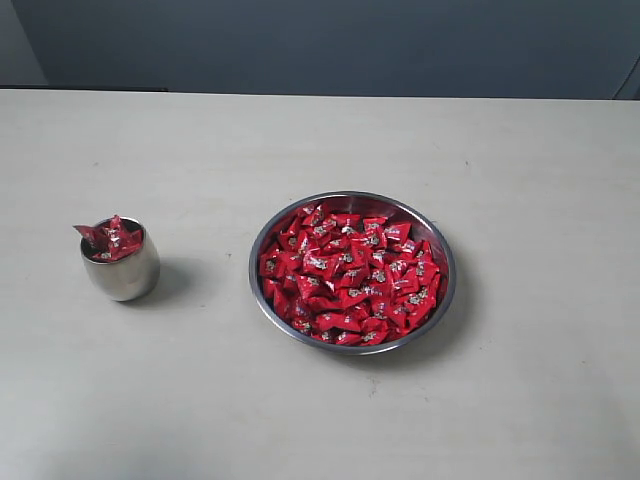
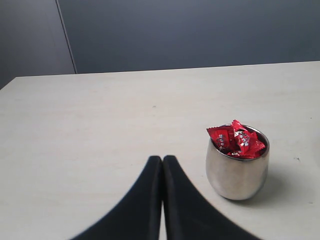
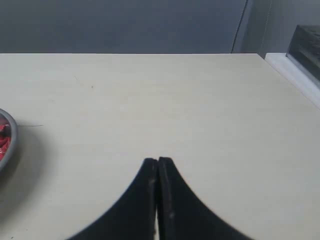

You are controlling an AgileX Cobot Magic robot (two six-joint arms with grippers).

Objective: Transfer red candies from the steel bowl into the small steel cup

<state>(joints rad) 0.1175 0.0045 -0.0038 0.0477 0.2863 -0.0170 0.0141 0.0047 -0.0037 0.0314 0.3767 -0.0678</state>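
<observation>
The wide steel bowl (image 1: 437, 238) sits right of centre on the table, heaped with many red candies (image 1: 350, 277). The small steel cup (image 1: 121, 272) stands to its left with several red candies (image 1: 111, 239) poking above its rim. In the left wrist view the cup (image 2: 237, 172) with its candies (image 2: 236, 139) stands a little ahead of my left gripper (image 2: 162, 159), which is shut and empty. My right gripper (image 3: 158, 160) is shut and empty over bare table; only the bowl's rim (image 3: 13, 137) shows at that view's edge. Neither gripper appears in the exterior view.
The pale table (image 1: 320, 140) runs back to a dark wall. In the right wrist view the table's side edge (image 3: 292, 80) lies off to one side, with a dark object (image 3: 307, 47) beyond it.
</observation>
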